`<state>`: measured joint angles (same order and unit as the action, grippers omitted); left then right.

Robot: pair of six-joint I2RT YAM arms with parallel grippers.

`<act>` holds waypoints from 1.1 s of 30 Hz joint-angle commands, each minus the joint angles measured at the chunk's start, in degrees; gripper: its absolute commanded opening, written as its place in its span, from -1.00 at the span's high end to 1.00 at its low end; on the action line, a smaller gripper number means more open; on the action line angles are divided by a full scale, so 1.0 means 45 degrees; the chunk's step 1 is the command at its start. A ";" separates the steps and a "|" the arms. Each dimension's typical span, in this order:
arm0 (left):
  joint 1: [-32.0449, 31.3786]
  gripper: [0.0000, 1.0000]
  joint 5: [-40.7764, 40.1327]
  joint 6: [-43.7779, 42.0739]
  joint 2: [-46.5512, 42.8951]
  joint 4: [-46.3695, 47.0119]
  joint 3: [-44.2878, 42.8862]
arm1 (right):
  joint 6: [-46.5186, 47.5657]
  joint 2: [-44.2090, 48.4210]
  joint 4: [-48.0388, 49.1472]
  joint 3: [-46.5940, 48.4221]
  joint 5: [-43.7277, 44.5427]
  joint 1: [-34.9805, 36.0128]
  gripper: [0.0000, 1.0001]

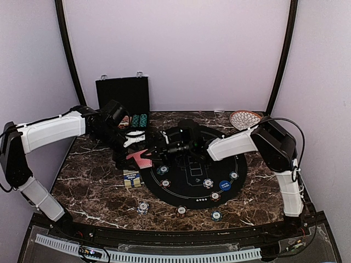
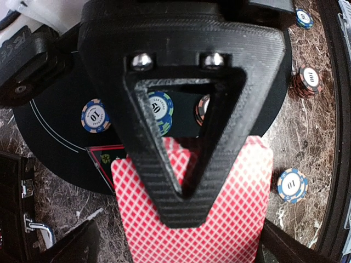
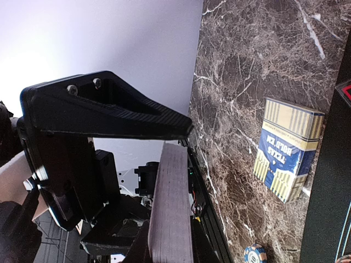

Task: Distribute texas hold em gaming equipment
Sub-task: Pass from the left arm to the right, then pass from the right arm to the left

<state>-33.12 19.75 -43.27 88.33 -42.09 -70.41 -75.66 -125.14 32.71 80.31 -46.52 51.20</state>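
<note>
A deck of playing cards [image 1: 140, 159] with red diamond-pattern backs hangs just above the table's left-centre. My right gripper [image 1: 152, 153] is shut on it across its thickness. In the right wrist view the deck [image 3: 171, 208] shows edge-on between the right gripper's [image 3: 173, 164] fingers. In the left wrist view the deck [image 2: 219, 219] lies under the right arm's triangular finger [image 2: 181, 126]. My left gripper [image 2: 186, 249] is open, its fingers [image 2: 82, 244] standing wide on either side of the deck. Several striped poker chips [image 1: 143, 207] and a blue button disc [image 1: 225, 185] lie on and around the black round mat [image 1: 192, 189].
A blue and yellow card box [image 1: 131, 178] lies on the marble left of the mat, also in the right wrist view as the card box [image 3: 288, 148]. The black chip case [image 1: 123, 98] stands open at the back left. A patterned plate [image 1: 244, 118] sits back right.
</note>
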 commanded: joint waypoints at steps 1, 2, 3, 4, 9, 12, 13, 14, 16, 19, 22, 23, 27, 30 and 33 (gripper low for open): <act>-0.0275 -0.98 0.0342 -0.0204 0.0240 0.0077 -0.0315 | -0.0597 -0.0129 0.1479 0.0024 -0.0228 -0.0060 0.97; -0.0314 -0.98 0.0311 -0.0238 0.0299 0.0076 -0.0312 | -0.0651 -0.0143 0.1530 0.0024 -0.0228 -0.0063 0.97; -0.0393 -0.98 0.0263 -0.0243 0.0344 0.0075 -0.0296 | -0.0690 -0.0172 0.1563 0.0024 -0.0228 -0.0059 0.97; -0.0422 -0.97 0.0252 -0.0242 0.0412 0.0065 -0.0293 | -0.0744 -0.0171 0.1606 0.0041 -0.0228 -0.0058 0.97; -0.0534 -0.94 -0.0047 -0.0035 0.0388 0.0536 -0.0023 | -0.0923 -0.0254 0.1824 0.0029 -0.0228 -0.0065 0.98; -0.0548 -0.83 -0.0471 0.0009 0.0250 0.1053 0.0220 | -0.1076 -0.0277 0.2033 -0.0079 -0.0229 -0.0066 0.98; -0.0549 -0.78 -0.0611 -0.0012 0.0203 0.1193 0.0297 | -0.1136 -0.0277 0.2131 -0.0133 -0.0228 -0.0057 0.98; -0.0559 -0.75 -0.0768 -0.0068 0.0094 0.1269 0.0467 | -0.1185 -0.0277 0.2192 -0.0178 -0.0228 -0.0068 0.98; -0.0568 -0.67 -0.0891 -0.0160 0.0018 0.1430 0.0681 | -0.1275 -0.0327 0.2348 -0.0237 -0.0228 -0.0069 0.98; -0.0569 -0.68 -0.0793 -0.0148 0.0112 0.1229 0.0758 | -0.1511 -0.0353 0.2706 -0.0305 -0.0248 -0.0067 0.98; -0.0587 -0.73 -0.0740 -0.0100 0.0087 0.1229 0.0884 | -0.1516 -0.0335 0.2712 -0.0345 -0.0210 -0.0069 0.98; -0.0588 -0.70 -0.0767 -0.0094 0.0016 0.1399 0.0932 | -0.1518 -0.0340 0.2714 -0.0357 -0.0209 -0.0069 0.98; -0.0588 -0.47 -0.0912 0.0020 -0.0165 0.1832 0.0936 | -0.1225 -0.0348 0.2090 -0.0274 -0.0134 -0.0069 0.94; -0.0588 -0.26 -0.1014 0.0061 -0.0279 0.2083 0.0946 | -0.0702 -0.0270 0.1177 -0.0075 0.0026 -0.0049 0.81; -0.0588 -0.07 -0.1075 0.0064 -0.0355 0.2353 0.0982 | -0.0162 -0.0204 0.0368 0.0106 0.0221 -0.0048 0.46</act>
<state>-35.64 15.46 -43.33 89.91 -35.42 -66.43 -79.68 -126.54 37.85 79.20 -46.17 50.85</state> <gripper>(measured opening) 0.668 0.177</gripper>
